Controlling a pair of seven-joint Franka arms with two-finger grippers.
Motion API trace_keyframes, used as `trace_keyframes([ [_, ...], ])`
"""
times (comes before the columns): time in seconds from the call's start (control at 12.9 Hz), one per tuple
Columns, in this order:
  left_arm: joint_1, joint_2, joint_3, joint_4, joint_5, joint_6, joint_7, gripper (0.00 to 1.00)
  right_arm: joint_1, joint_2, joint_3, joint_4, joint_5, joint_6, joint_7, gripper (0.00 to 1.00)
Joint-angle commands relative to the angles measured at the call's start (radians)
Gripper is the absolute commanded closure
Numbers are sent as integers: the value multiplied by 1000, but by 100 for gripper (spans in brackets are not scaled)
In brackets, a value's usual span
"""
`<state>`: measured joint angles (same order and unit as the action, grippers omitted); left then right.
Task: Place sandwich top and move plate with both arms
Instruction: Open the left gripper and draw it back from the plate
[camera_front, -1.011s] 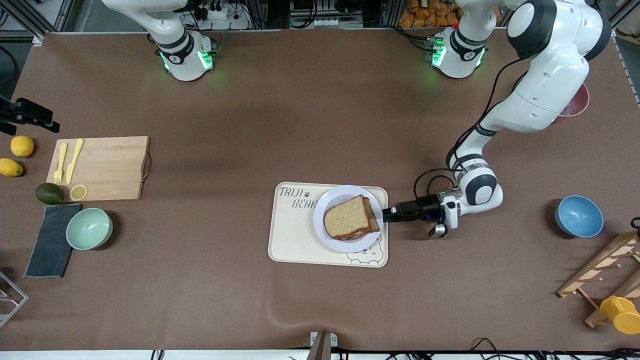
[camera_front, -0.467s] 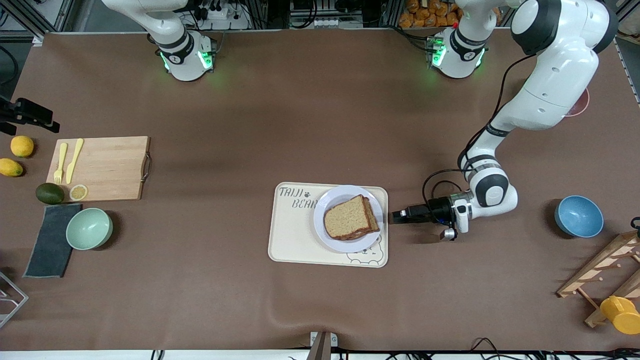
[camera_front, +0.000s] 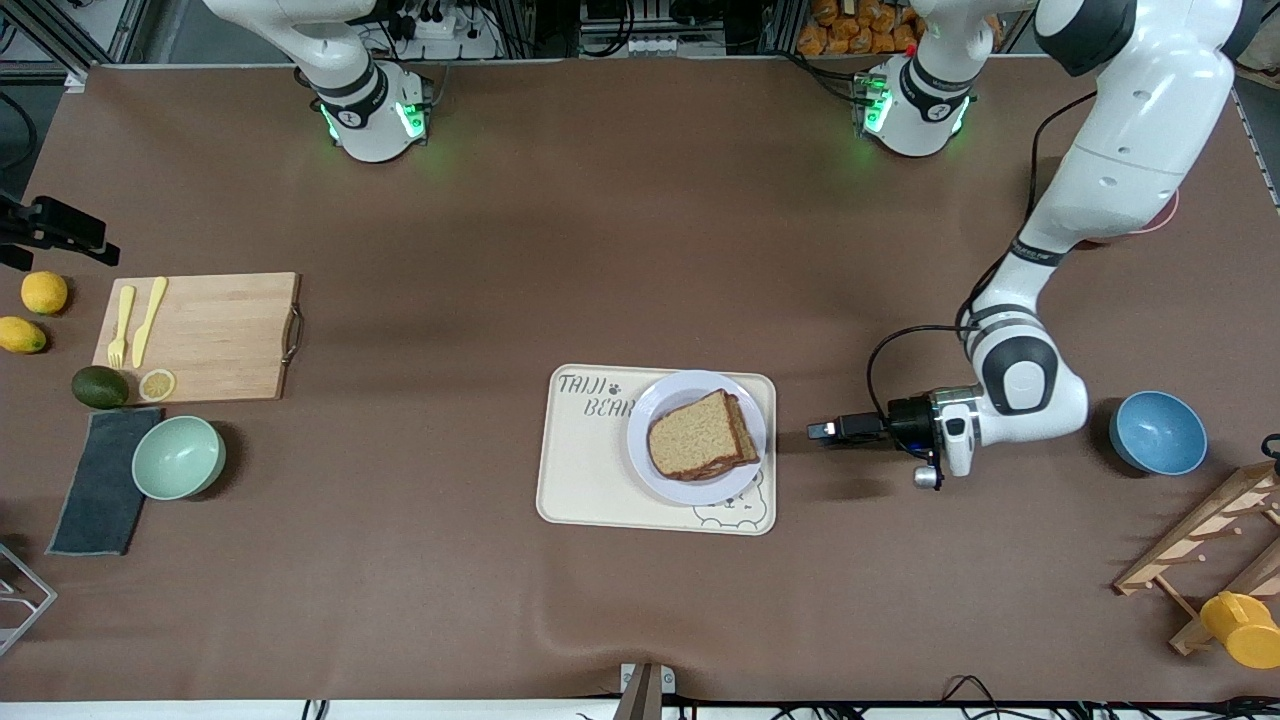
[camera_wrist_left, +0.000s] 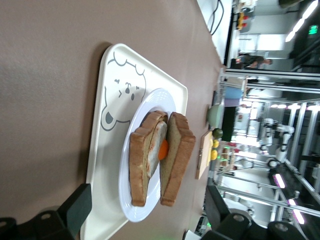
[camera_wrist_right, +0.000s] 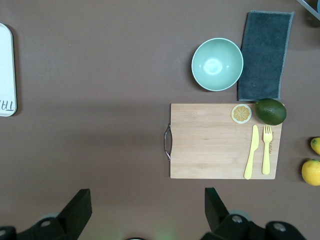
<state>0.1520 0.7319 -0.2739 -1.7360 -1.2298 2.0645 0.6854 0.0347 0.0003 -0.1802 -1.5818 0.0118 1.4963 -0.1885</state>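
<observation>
The sandwich top (camera_front: 697, 436) lies on the egg slice on the plate (camera_front: 683, 384), which sits on the cream bear tray (camera_front: 585, 480). In the left wrist view the sandwich top (camera_wrist_left: 177, 155) leans over the egg slice (camera_wrist_left: 141, 167) on the plate (camera_wrist_left: 126, 200). My left gripper (camera_front: 819, 431) is low over the table beside the tray, toward the left arm's end, pointing at the plate. Its wrist view shows it (camera_wrist_left: 147, 195) open and empty. My right gripper (camera_wrist_right: 147, 207) is open and empty, high over the table near the cutting board; it is at the left edge of the front view.
A wooden cutting board (camera_front: 200, 335) with a yellow fork and knife, a green bowl (camera_front: 178, 457), a grey cloth (camera_front: 100, 480), an avocado and lemons lie toward the right arm's end. A blue bowl (camera_front: 1157, 432), a wooden rack (camera_front: 1210, 540) and a yellow cup (camera_front: 1240, 628) lie toward the left arm's end.
My left gripper has drawn back from the plate's rim toward the left arm's end of the table. The sandwich and plate have not moved.
</observation>
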Motion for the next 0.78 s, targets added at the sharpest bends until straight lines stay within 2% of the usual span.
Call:
trace_keyframes([
  [0.0, -6, -90, 15, -13, 132, 13, -134, 0, 2, 3, 1, 11, -10, -2, 15, 0],
  [0.47, 32, -267, 22, 24, 536, -7, -407, 0, 5, -2, 2, 13, -12, -1, 14, 0],
  [0.7, 34, -336, 22, 85, 783, -87, -550, 0, 8, -3, 2, 13, -10, 15, 0, 0],
])
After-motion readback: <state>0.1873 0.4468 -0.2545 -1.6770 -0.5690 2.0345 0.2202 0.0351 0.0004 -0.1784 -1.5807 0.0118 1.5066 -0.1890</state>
